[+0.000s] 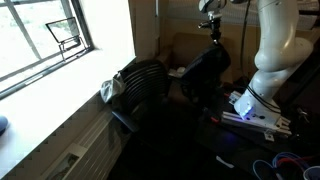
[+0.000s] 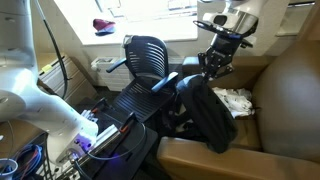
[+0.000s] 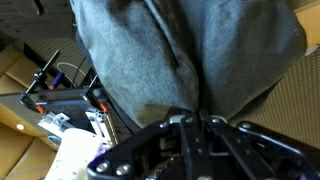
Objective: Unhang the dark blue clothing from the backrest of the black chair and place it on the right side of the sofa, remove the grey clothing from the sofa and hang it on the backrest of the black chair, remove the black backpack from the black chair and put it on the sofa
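Gripper [image 3: 196, 120] pinches soft, bunched clothing [image 3: 190, 50].

dark blue clothing [image 2: 210, 115] is pinched at its top by the gripper [image 2: 213, 65] and hangs in a long bunch between chair [image 2: 148, 55] and sofa [image 2: 285, 90]. It reads grey-blue in the wrist view. The black mesh chair is upright, just beside the brown sofa. grey clothing [image 2: 237, 100], pale, lies crumpled on the sofa seat.
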You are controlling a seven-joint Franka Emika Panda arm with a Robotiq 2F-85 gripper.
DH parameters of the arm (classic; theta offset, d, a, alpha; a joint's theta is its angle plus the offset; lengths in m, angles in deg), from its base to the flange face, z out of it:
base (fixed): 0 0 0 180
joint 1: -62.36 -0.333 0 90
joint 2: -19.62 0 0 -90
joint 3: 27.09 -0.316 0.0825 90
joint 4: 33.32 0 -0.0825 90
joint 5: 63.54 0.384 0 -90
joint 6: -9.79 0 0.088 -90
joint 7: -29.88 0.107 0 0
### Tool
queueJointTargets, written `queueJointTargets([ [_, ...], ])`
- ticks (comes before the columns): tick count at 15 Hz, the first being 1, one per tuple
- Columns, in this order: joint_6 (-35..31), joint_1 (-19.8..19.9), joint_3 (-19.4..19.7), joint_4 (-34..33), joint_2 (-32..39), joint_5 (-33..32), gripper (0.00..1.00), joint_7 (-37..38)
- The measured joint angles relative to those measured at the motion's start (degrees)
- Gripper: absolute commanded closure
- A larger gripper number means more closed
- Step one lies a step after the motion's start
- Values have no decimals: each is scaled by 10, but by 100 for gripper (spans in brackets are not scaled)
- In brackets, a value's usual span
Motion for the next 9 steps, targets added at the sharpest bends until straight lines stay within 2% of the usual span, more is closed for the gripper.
queueJointTargets([
  [5, 2, 112, 3, -123, 22, 91, 98, 0],
  [7, -1, 158, -8, -170, 36, 134, 98, 8],
  [8, -6, 177, -18, -189, 46, 155, 93, 25],
  [9, -7, 185, -21, -195, 53, 158, 93, 28],
])
